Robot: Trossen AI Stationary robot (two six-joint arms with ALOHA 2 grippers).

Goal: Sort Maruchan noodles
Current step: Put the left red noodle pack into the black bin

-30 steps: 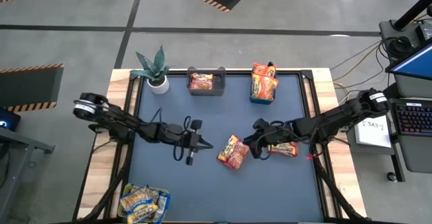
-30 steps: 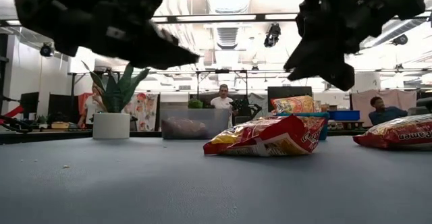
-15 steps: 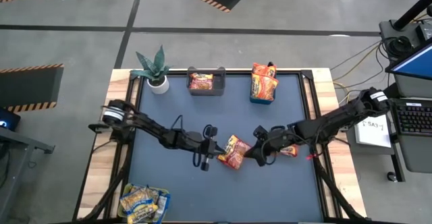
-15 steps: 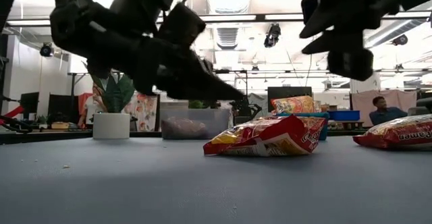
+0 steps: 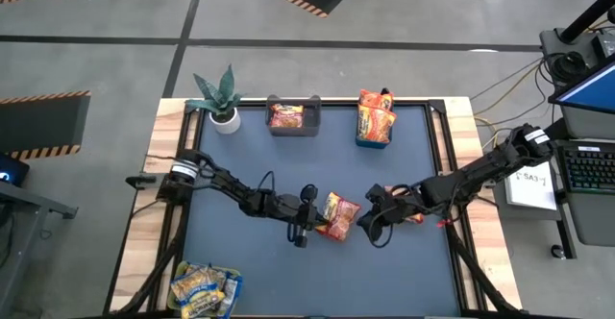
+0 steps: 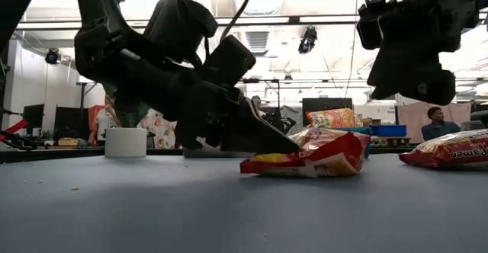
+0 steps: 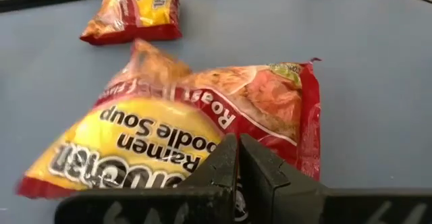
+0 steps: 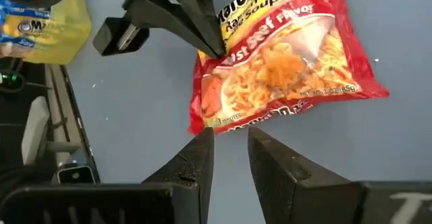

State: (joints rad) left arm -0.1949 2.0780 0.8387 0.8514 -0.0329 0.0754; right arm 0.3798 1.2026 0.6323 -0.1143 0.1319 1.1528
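A red and yellow noodle packet (image 5: 337, 216) lies at mid table, also in the low view (image 6: 309, 156) and both wrist views (image 7: 202, 116) (image 8: 283, 69). My left gripper (image 5: 314, 225) is shut, low at the packet's left edge (image 7: 237, 143). My right gripper (image 5: 370, 227) hovers open just right of the packet, above the table (image 8: 229, 146). A second packet (image 5: 410, 214) (image 6: 450, 150) lies flat under my right arm. My left gripper touches the packet's left edge (image 7: 202, 146) with its shut fingertips (image 6: 290, 145). It comes in slanting down from the table's left. The packet rests on the table, its touched side slightly raised.
At the far edge stand a dark bin (image 5: 293, 117) with a red-pink packet, a blue bin (image 5: 375, 119) with orange packets and a potted plant (image 5: 219, 103). A bin of yellow packets (image 5: 205, 290) sits at the near left corner. People are in the room behind.
My left gripper has travelled toward the table's right and down, reaching the packet's left edge. The packet has been nudged slightly to the right and turned a little. My right gripper has shifted a little toward the near edge, staying above the table.
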